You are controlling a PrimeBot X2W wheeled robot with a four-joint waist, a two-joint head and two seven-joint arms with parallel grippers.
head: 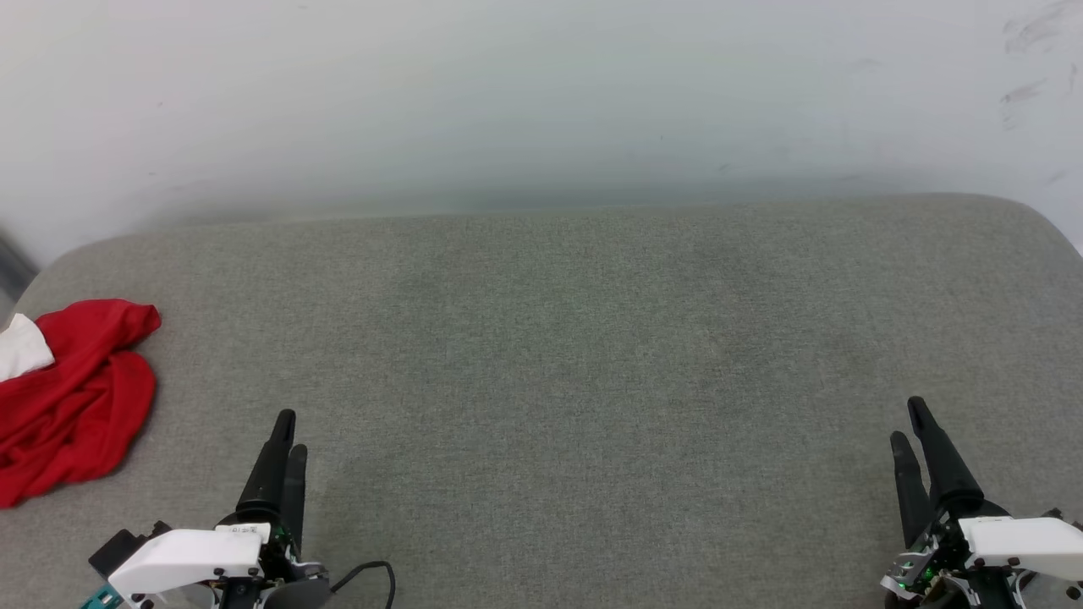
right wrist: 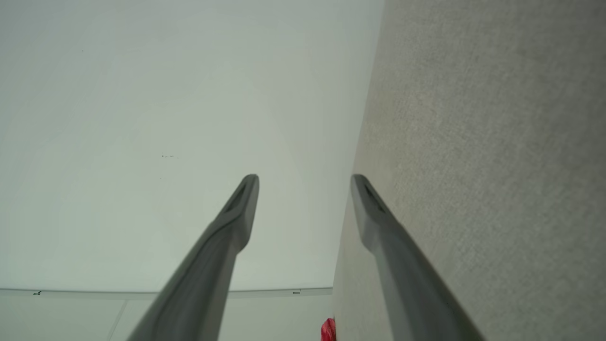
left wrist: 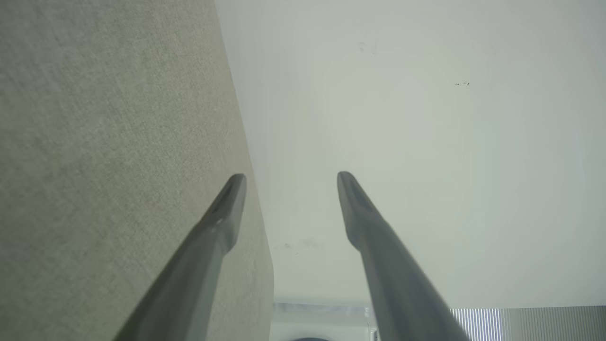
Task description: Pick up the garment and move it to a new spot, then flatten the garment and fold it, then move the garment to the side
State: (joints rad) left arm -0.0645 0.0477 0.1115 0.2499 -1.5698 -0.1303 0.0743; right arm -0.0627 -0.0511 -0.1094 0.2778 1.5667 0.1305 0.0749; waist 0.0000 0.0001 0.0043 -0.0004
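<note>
The garment lies crumpled at the far left edge of the grey cushioned surface, red with a white sleeve showing at its left. A sliver of its red cloth shows at the bottom of the right wrist view. My left gripper stands at the lower left, to the right of the garment and apart from it. In the left wrist view its fingers are spread, with nothing between them. My right gripper is at the lower right, far from the garment, its fingers also open and empty.
A pale wall rises behind the surface, with dark scuff marks at its upper right. The surface's rounded back corners show at left and right. A black cable loops beside my left wrist.
</note>
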